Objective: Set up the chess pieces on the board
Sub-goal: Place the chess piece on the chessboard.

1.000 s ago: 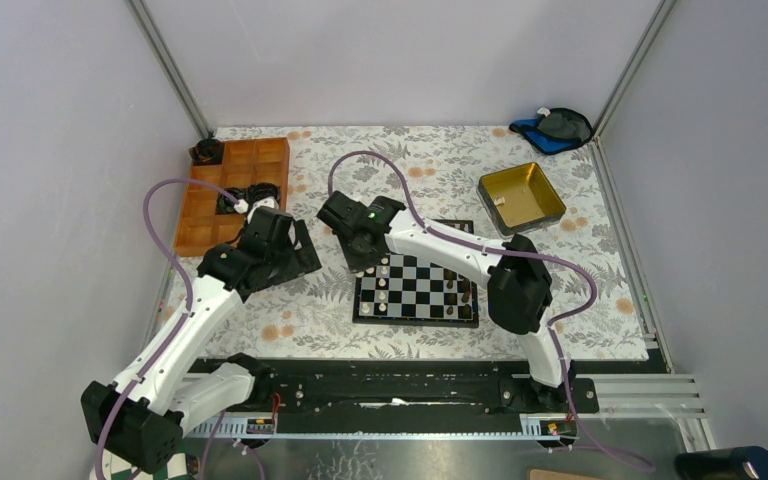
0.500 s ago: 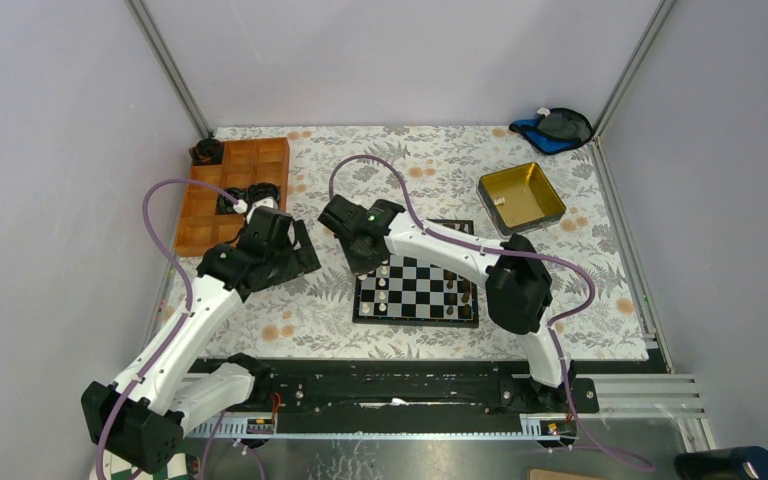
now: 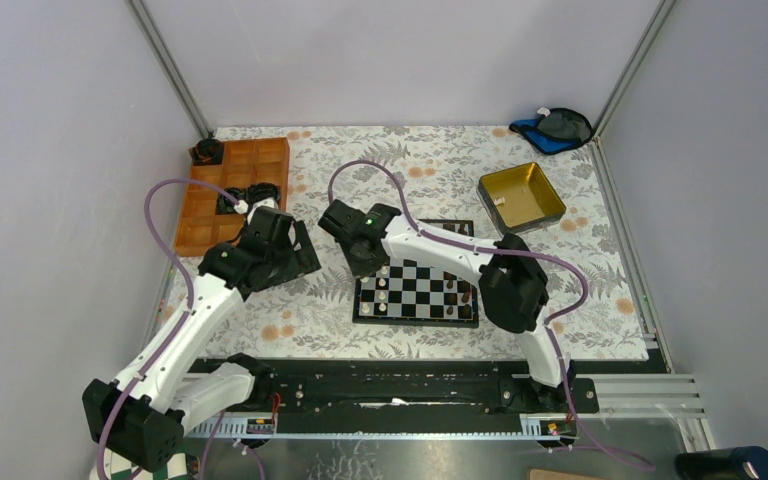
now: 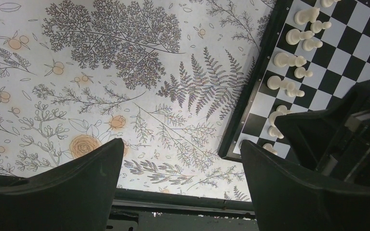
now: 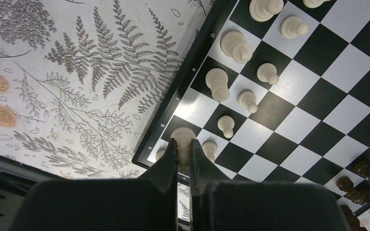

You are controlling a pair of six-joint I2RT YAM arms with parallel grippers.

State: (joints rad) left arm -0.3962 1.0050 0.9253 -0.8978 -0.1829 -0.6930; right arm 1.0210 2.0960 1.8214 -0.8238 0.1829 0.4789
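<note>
The board [image 3: 416, 321] lies mid-table, black-framed with black and pale squares. White chess pieces [image 5: 217, 82] stand in two rows along its left side, and dark pieces [image 5: 366, 173] stand on the opposite side. My right gripper [image 5: 183, 144] hangs over the board's near-left corner, shut on a white chess piece [image 5: 183, 136] that is pinched upright just above an edge square. In the top view the right gripper [image 3: 365, 262] covers the board's back-left part. My left gripper [image 4: 180, 144] stands wide open over the flowered cloth left of the board [image 4: 347, 48], holding nothing.
An orange-brown compartment tray [image 3: 210, 215] with dark items sits at the back left, close behind the left gripper [image 3: 290, 257]. A gold square tin [image 3: 521, 197] stands back right and a blue-and-dark cloth [image 3: 555, 127] in the far corner. A black rail [image 3: 390, 385] runs along the near edge.
The right arm has drifted slightly to the left with the white piece still in its jaws. The left arm has not moved.
</note>
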